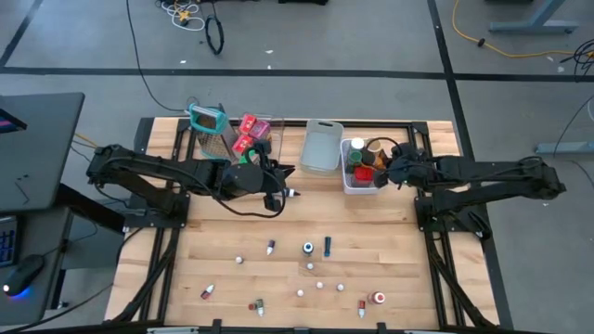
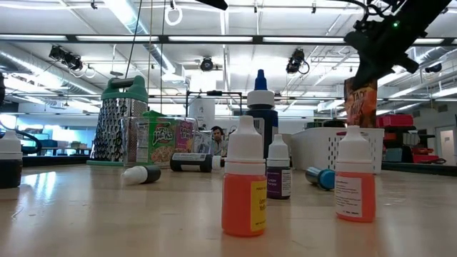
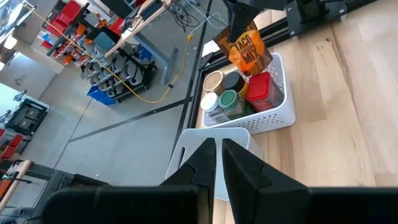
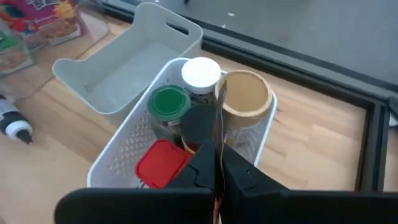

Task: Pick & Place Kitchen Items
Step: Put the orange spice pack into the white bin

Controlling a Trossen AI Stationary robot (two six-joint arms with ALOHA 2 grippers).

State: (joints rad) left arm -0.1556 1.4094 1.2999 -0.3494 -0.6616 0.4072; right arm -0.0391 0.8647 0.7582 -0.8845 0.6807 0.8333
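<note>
Right tool [image 3: 245, 28] pinches the taco mix packet [image 3: 249, 50] above the white bin [image 3: 273, 115] of jars: placing step. Next, lower and release. Left tool [image 3: 216, 158], pressed together, empty, waits near the grey bin [image 1: 320, 148].

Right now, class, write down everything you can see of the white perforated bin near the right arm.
The white bin is a small rectangular basket of what looks like plastic, its walls pierced with rows of small holes. It stands upright on the wooden table, beside an empty grey bin. Inside stand jars with green, white and tan lids, plus a red-lidded container. The right gripper hangs above it, shut on an orange taco mix packet.
</note>
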